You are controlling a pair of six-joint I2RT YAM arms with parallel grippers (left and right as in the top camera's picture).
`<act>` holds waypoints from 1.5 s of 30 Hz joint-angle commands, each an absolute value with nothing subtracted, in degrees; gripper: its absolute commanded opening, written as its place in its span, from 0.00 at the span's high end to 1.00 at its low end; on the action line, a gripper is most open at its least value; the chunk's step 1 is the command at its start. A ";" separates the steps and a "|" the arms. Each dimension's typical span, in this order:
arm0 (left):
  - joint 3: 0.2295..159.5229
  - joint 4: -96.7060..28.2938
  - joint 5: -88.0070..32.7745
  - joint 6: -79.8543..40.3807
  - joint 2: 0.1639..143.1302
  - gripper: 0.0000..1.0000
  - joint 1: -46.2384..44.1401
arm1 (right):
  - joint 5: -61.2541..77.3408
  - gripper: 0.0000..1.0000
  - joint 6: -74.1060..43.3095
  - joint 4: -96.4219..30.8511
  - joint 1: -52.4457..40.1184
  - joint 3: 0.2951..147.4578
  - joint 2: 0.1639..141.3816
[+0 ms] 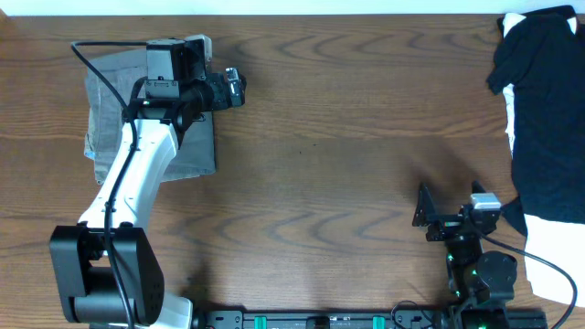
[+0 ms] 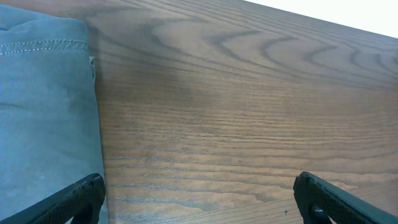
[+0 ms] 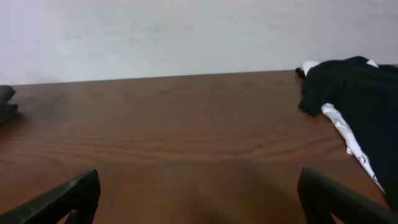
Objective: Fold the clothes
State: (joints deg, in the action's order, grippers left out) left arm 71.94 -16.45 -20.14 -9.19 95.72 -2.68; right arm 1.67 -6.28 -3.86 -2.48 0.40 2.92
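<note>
The grey shorts [image 1: 102,119] lie folded flat in a neat rectangle at the upper left of the overhead view, a stitched seam showing. At the right edge, a crumpled black garment [image 1: 547,110] lies over a white garment [image 1: 558,265].

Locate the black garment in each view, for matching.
Overhead: black garment at the far right edge, top to middle.
Left wrist: not in it; only grey shorts at left.
Right wrist: the garment fills the right side.
Shared landmark: white garment peeking from under it.
</note>
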 commanded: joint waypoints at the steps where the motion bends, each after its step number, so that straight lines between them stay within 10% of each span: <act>1: 72.25 -16.38 -19.64 -9.30 96.12 0.02 -2.59 | 1.50 0.01 -5.50 -4.14 -3.03 0.32 3.68; 30: 71.85 -17.04 -19.62 -9.30 95.42 0.02 -2.59 | 1.50 0.01 -5.50 -4.14 -3.03 0.32 3.77; 45: 63.94 -22.44 -19.62 -9.30 62.33 0.02 -2.50 | 1.50 0.01 -5.52 -4.14 -3.03 0.32 3.77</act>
